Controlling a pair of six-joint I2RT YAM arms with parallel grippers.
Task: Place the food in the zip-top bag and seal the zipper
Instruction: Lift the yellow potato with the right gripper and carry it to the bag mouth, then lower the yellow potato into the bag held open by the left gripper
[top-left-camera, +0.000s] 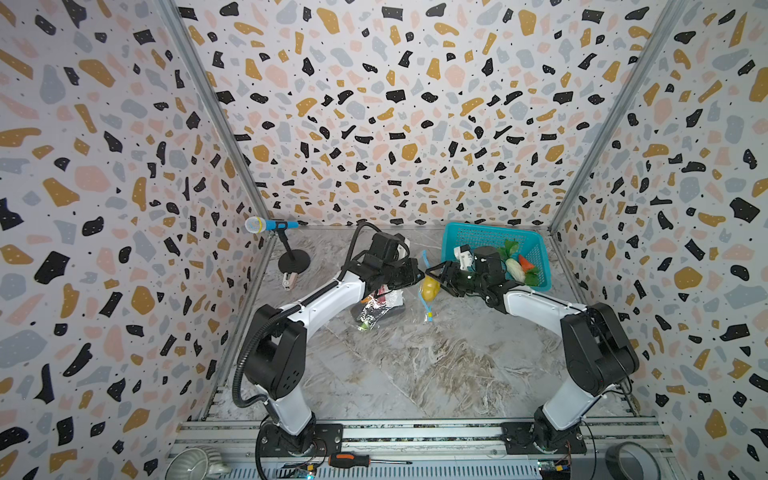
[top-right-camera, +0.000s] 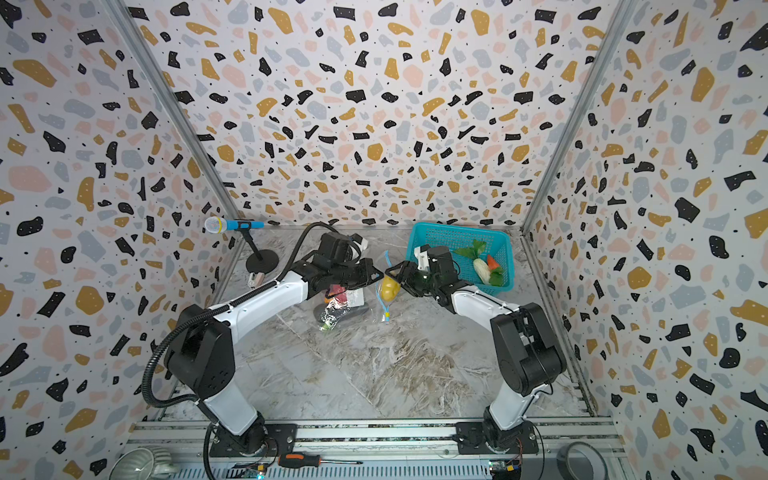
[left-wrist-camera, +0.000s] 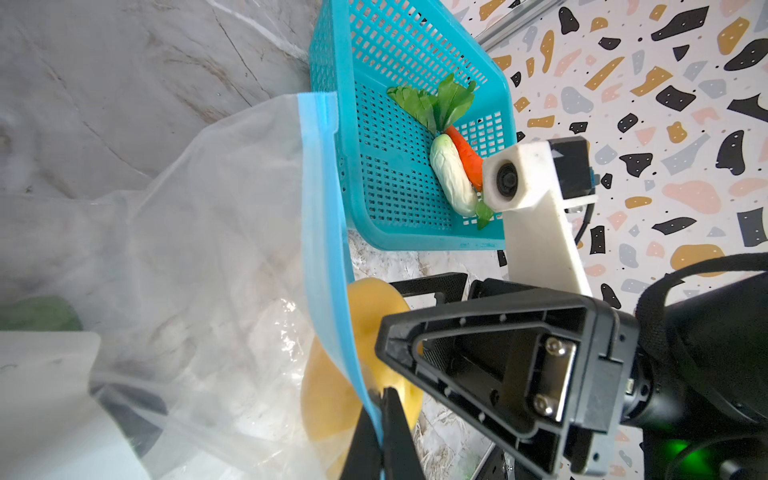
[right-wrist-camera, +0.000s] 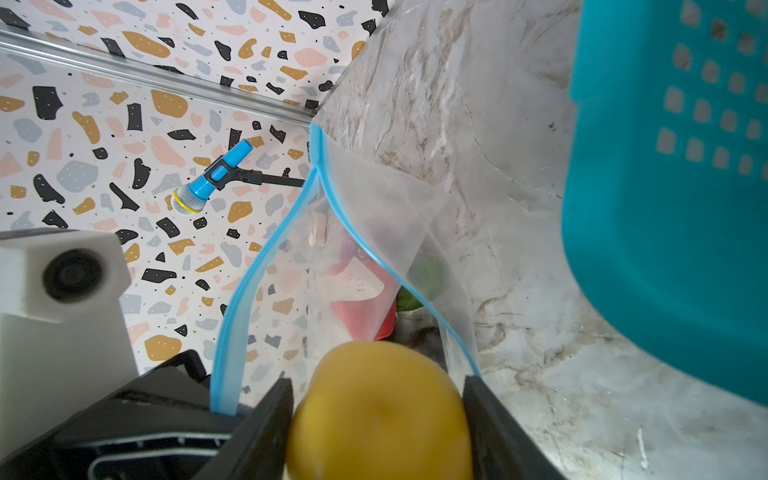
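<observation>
in both top views one microphone (top-left-camera: 270, 225) stands on its stand at about ten o'clock of the table (top-left-camera: 415, 365). the left gripper (left-wrist-camera: 381, 432) is closed narrow and pinches the blue zipper (left-wrist-camera: 328, 232) of the zip-top bag (top-left-camera: 376, 309). in the top views its tips are hard to make out against the dark arm.

the one bag lies near twelve o'clock of the table, and the left arm covers a part of it. its mouth stands open: the right wrist view shows two blue strips that part from one point. through the plastic i count one white label (right-wrist-camera: 355, 284), one red piece (right-wrist-camera: 361, 318), one green piece (right-wrist-camera: 428, 272) and something dark. blur and glare do not let me tell if there are more.

the one yellow piece (right-wrist-camera: 378, 411) is at three o'clock of the bag, between the two strips. the right gripper (right-wrist-camera: 376, 384) holds it with jaws fairly wide, one on each side.

the one teal basket (top-left-camera: 457, 232) is at two o'clock of this gripper, and the right wrist hides a part of it. inside lie one orange carrot (left-wrist-camera: 467, 156), one white piece (left-wrist-camera: 451, 178) touching it, and two clumps of leafy greens (left-wrist-camera: 432, 102). in the left wrist view the white camera housing (left-wrist-camera: 536, 195) hides one end of the carrot.
</observation>
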